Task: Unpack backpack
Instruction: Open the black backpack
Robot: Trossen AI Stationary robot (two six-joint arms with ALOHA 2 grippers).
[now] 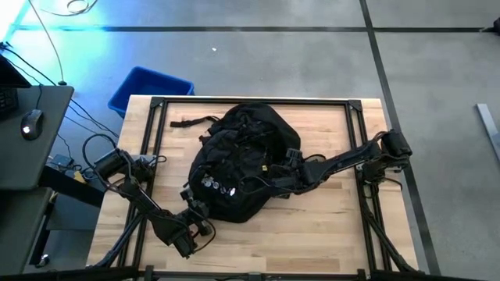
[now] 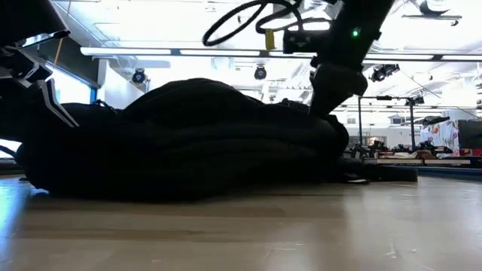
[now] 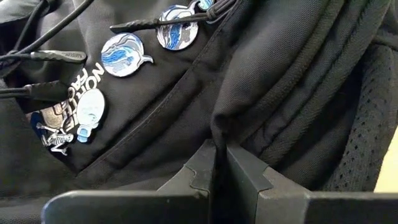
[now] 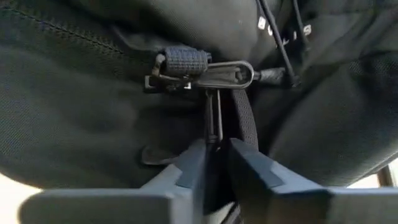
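Backpack (image 1: 246, 160), black and slumped, lies in the middle of the wooden table (image 1: 312, 234), its front pocket with a row of colourful pins (image 3: 124, 55) turned toward the left arm. In the low view it is only a dark heap, and no seam or opening can be made out there. The left gripper (image 3: 221, 168) sits at the bag's near left corner with its fingers pressed together on a fold of the black fabric, a ridge of cloth rising straight out of the seam between them. The right gripper (image 4: 214, 162) reaches in from the right onto the bag's near side; its fingers stand nearly together around a thin metal zipper pull (image 4: 214, 115) and the black cord beside it, which hang from a slider with a ribbed cord loop. Whether the pull is truly pinched or merely sits between the fingers is hard to tell. From above, both grippers merge with the black fabric and their fingertips are hidden. A blue bin (image 1: 148, 87) stands on the floor beyond the table's far left corner, partly cut off by the tabletop.
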